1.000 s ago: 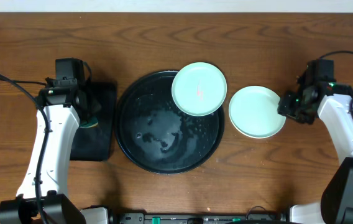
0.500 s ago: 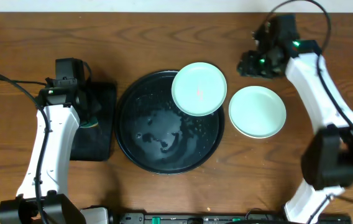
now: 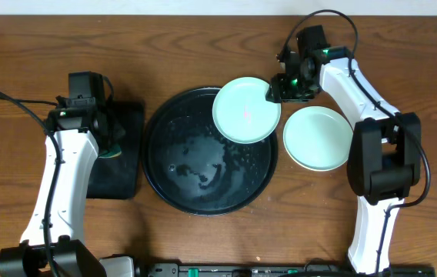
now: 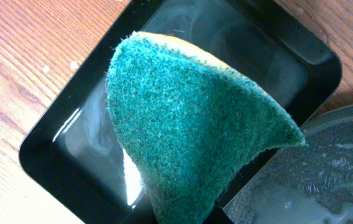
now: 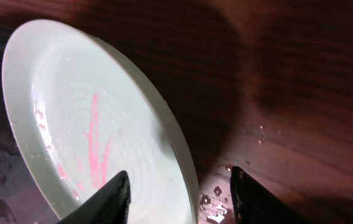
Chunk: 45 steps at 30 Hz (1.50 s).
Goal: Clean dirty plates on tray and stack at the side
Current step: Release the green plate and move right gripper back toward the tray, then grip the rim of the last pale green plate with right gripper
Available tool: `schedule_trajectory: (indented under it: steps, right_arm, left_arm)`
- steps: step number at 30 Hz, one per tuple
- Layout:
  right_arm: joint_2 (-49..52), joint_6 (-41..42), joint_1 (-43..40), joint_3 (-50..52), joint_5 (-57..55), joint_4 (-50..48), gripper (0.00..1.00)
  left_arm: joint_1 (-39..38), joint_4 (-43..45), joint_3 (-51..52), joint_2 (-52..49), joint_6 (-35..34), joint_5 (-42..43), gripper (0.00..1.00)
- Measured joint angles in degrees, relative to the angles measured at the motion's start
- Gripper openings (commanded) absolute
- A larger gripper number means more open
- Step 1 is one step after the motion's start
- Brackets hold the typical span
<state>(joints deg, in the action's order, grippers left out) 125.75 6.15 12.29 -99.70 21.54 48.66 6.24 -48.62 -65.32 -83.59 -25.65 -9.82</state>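
A mint-blue plate (image 3: 246, 109) with reddish smears rests tilted on the back right rim of the round black tray (image 3: 180, 165). In the right wrist view this plate (image 5: 89, 124) lies with its right edge between my fingers. My right gripper (image 3: 275, 90) (image 5: 183, 200) is open, one finger over the plate and one over the table. A second pale plate (image 3: 318, 138) lies on the table right of the tray; a double rim hints at another beneath it. No pale yellow plate shows. My left gripper (image 3: 108, 138) is shut on a green sponge (image 4: 189, 124).
A small rectangular black tray (image 3: 126, 165) (image 4: 58, 149) lies left of the round tray, under the sponge. The round tray's wet rim shows in the left wrist view (image 4: 313, 180). Water droplets lie on the wooden table (image 5: 288, 93) by the right fingers.
My right arm swung from the right of the side plate round the back to the smeared plate's right edge. The left arm and the plates have not moved.
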Motion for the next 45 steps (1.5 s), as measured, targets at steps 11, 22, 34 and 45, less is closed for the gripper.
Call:
schedule_trajectory:
  steps: [11,22,34,45]
  right_arm:
    - [1.7,-0.3,1.0,-0.5,-0.7,-0.7,0.01]
    - [-1.2,-0.2,7.3,-0.7,0.4,4.2,0.01]
    - [-0.4,8.4,17.7,-0.6,-2.1,3.5,0.01]
    - [5.6,8.7,18.1,-0.1,0.3,3.6,0.01]
  left_arm:
    - [0.0,0.0,0.0,0.0,0.0,0.0,0.08]
    - [0.0,0.0,0.0,0.0,0.0,0.0,0.07]
    - [-4.6,2.8,0.0,0.0,0.5,1.8,0.07]
    - [-16.3,8.6,0.0,-2.0,4.8,9.7,0.08]
